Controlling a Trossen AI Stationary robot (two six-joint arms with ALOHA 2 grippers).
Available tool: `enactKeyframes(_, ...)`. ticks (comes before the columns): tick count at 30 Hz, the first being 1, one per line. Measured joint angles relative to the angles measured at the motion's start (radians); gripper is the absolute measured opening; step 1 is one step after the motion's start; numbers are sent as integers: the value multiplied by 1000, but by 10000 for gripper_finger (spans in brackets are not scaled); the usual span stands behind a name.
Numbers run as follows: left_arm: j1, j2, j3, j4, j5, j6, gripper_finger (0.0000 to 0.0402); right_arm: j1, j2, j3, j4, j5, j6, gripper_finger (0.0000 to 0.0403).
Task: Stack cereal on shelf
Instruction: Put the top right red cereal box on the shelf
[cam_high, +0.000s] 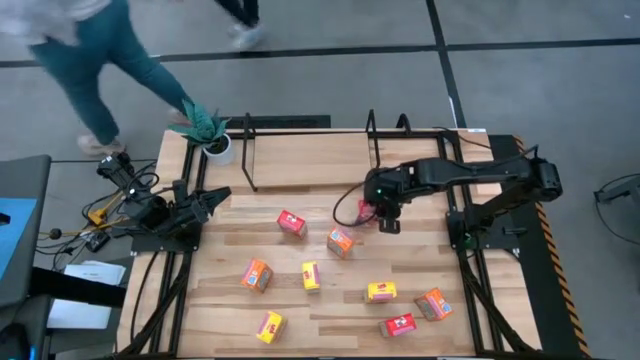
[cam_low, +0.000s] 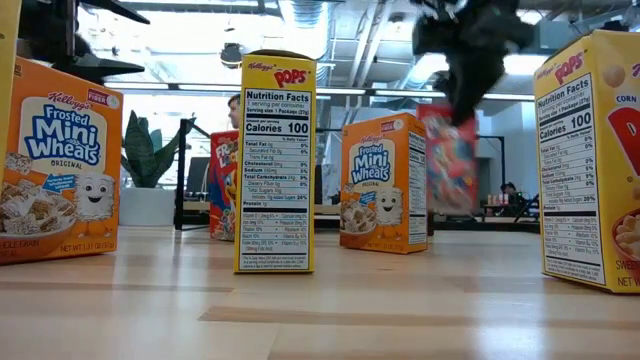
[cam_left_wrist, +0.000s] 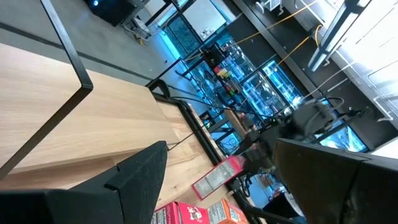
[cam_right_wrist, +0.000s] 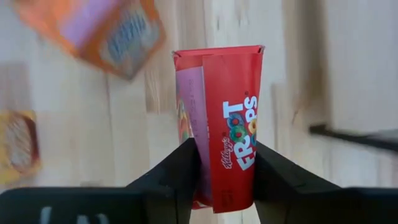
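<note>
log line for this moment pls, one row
right gripper: jaws shut on red cereal box, lifted off table | left gripper: open, waiting at left edge | shelf: no boxes | eight boxes on table

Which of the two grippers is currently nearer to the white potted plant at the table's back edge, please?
Left. The left gripper hovers open just in front of the potted plant, while the right gripper is across the table, clamped on a red cereal box.

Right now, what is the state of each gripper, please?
Left gripper: open, holding nothing, parked at the table's left edge.
Right gripper: closed on a red cereal box, near the shelf.
</note>
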Motion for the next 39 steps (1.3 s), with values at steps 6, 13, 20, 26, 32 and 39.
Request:
enactKeyframes(6, 0, 0, 0, 0, 0, -1, 286, -24, 5, 172, 8, 32, -40, 154)
enactKeyframes(13, 0, 0, 0, 1, 0, -2, 286, -83, 118, 400, 22, 108, -172, 140)
enactKeyframes(20, 0, 0, 0, 1, 0, -2, 286, -152, 356, 683, 35, 107, -303, 152)
enactKeyframes(26, 0, 0, 0, 1, 0, 3, 286, -194, 577, 944, 30, 105, -384, 158)
enactKeyframes(32, 0, 0, 0, 1, 0, 4, 286, -218, 776, 1131, -1, 104, -416, 156)
enactKeyframes(39, 0, 0, 0, 0, 0, 0, 286, -219, 897, 1174, -63, 105, -453, 151)
